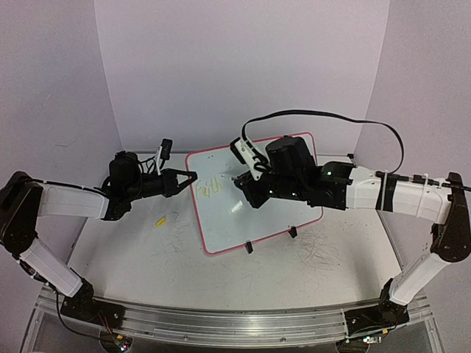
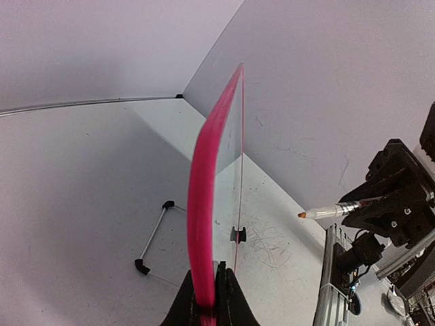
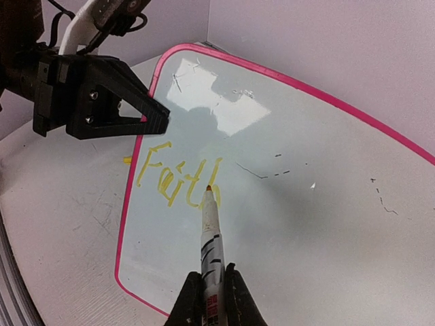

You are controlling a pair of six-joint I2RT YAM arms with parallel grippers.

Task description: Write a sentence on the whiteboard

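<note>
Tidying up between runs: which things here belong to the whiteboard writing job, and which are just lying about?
Job: whiteboard, yellow writing, marker, left pincer clamping the board's rim, right pincer holding the marker.
Lying about: small yellow piece, grey scribbles, both on the table.

You have one whiteboard (image 1: 243, 228) mid-frame in the top view, with two black clip feet (image 1: 249, 248) along its lower edge. Count two arms, the left arm (image 1: 70, 200) and the right arm (image 1: 383, 193), so two pincers: the left pincer (image 1: 193, 176) and the right pincer (image 3: 211, 273). There is one marker (image 3: 211, 234). One yellow word (image 3: 178, 180) shows left of centre in the right wrist view. One small yellow bit (image 1: 160, 220) lies on the tabletop (image 1: 147, 257), left of centre.
</note>
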